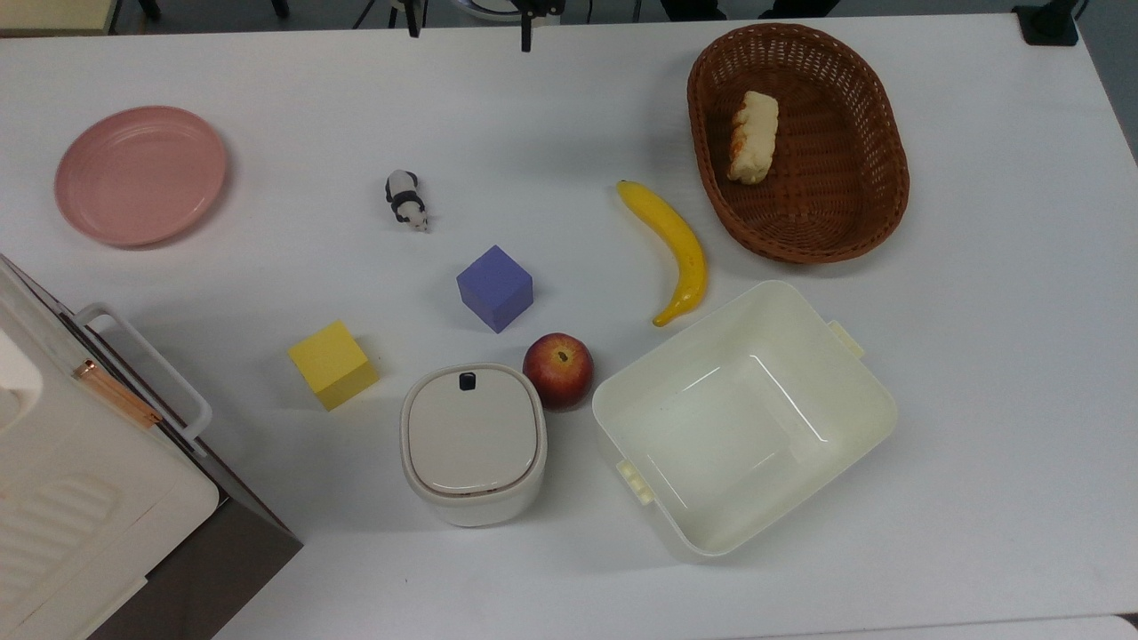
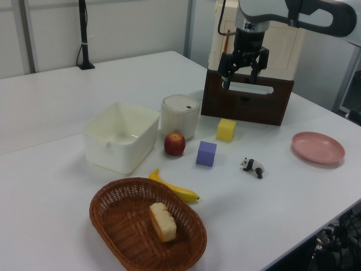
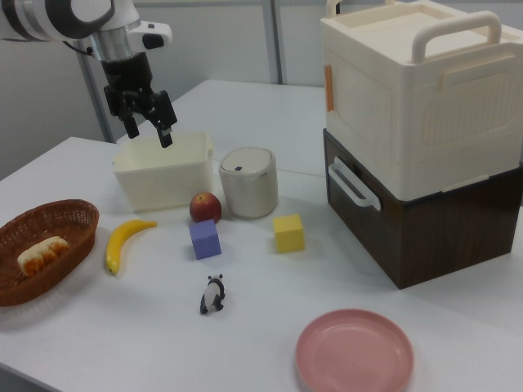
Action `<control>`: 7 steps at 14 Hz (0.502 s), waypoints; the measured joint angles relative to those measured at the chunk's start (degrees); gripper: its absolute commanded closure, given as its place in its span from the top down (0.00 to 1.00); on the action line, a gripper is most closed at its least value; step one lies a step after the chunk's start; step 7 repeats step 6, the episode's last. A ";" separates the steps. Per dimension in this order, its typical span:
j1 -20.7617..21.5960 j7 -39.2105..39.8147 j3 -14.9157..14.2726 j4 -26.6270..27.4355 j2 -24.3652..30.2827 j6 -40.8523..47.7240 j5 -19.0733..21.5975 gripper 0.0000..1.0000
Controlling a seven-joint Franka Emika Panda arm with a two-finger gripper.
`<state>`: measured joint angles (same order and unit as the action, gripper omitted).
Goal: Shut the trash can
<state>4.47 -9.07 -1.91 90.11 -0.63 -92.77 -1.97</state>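
Observation:
The trash can (image 1: 472,442) is a small cream-white rounded-square bin at the front of the table in the top view, between a yellow cube and an apple. Its lid lies flat and shut, with the black button (image 1: 466,380) on top. The same trash can (image 2: 180,116) (image 3: 248,181) stands beside the big tub. My gripper (image 2: 241,83) (image 3: 149,133) hangs high above the table, well apart from the bin, open with nothing between its fingers. In the top view the gripper (image 1: 469,27) shows as two dark fingertips at the upper edge.
A red apple (image 1: 557,370) touches the bin's side. A large cream tub (image 1: 867,427), a yellow cube (image 1: 332,363), a purple cube (image 1: 494,287), a banana (image 1: 676,244) and a toy panda (image 1: 406,199) lie around it. A basket (image 1: 880,142), a pink plate (image 1: 140,174) and a white box (image 1: 62,498) ring the table.

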 measured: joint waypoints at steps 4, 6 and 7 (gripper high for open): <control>-0.79 0.88 -0.40 -0.03 0.21 -0.14 1.78 1.00; -0.79 1.06 -0.40 -0.03 0.26 -0.14 1.79 1.00; -0.79 1.06 -0.40 -0.03 0.26 -0.14 1.79 1.00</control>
